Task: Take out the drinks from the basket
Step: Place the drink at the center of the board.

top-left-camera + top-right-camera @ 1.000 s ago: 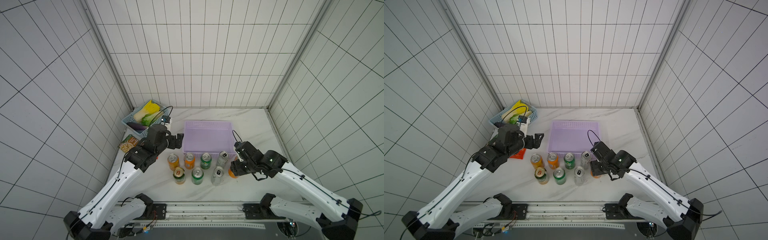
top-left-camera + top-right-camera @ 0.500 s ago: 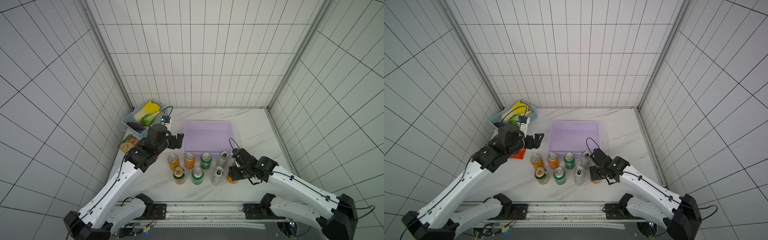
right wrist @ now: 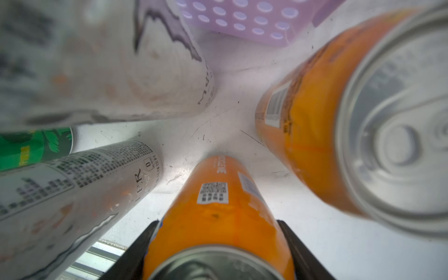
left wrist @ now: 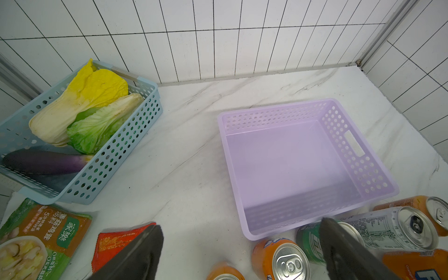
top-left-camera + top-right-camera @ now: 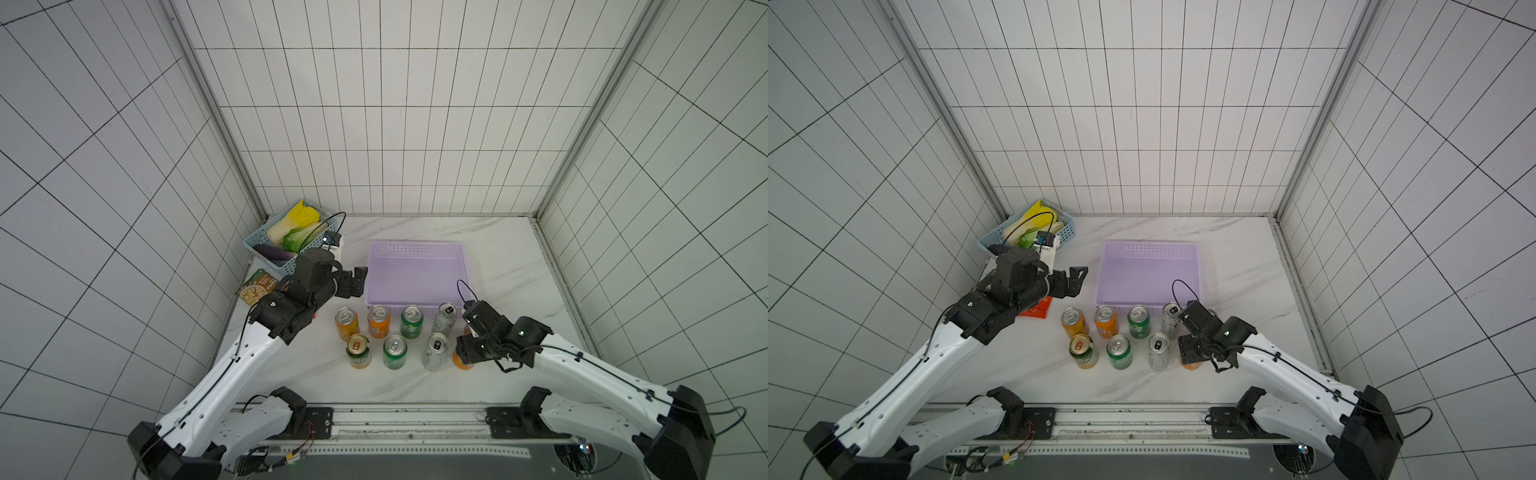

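The lilac basket holds nothing. Several drinks stand in two rows on the table in front of it: orange cans, green cans and slim silver cans. My right gripper is shut on an orange can at the right end of the front row. That can's base seems to rest on the table. A further orange can stands close behind it. My left gripper hovers open and empty, left of the basket.
A light-blue basket with cabbage and an aubergine sits in the back left corner. Flat snack packets lie in front of it, partly under my left arm. Tiled walls enclose three sides; a metal rail runs along the front.
My right gripper has carried the orange can down, to beside the front silver can. The left arm has not moved.
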Controlling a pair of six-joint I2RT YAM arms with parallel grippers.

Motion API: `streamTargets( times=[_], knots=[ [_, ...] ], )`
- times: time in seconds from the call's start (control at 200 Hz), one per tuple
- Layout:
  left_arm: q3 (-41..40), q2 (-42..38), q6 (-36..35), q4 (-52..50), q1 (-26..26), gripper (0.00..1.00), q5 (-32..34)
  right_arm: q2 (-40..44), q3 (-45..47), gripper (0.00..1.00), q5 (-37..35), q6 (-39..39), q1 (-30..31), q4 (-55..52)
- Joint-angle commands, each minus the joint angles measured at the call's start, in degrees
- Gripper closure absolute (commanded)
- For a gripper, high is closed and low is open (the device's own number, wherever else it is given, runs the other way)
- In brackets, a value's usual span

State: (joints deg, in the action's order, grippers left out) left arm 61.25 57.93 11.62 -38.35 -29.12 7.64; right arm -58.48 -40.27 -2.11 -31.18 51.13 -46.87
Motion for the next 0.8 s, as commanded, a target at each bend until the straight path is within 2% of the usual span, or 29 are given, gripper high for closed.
streamTargets(
  times=[0.0,0.305,0.545,0.65,0.795],
  knots=[
    [-0.2,0.0,0.3,1.2,0.2,0.02,0.0,0.5,0.2,0.25,-0.1,-0.4,0.5,0.2],
    [-0.2,0.3,0.5,1.7,0.7,0.02,0.1,1.3,-6.6,0.11,-0.5,1.3,0.5,-6.1],
    [0.0,0.6,0.8,2.0,1.6,0.02,-0.3,1.8,-15.9,0.02,-3.3,4.0,-0.3,-11.2],
    [0.3,0.9,1.0,2.0,2.5,0.02,-0.6,1.3,-20.3,0.0,-4.9,7.1,-3.3,-12.7],
    [0.6,0.7,1.8,2.1,4.5,0.02,-1.1,0.3,-25.0,0.0,-4.5,13.1,-11.0,-12.1]
  ],
)
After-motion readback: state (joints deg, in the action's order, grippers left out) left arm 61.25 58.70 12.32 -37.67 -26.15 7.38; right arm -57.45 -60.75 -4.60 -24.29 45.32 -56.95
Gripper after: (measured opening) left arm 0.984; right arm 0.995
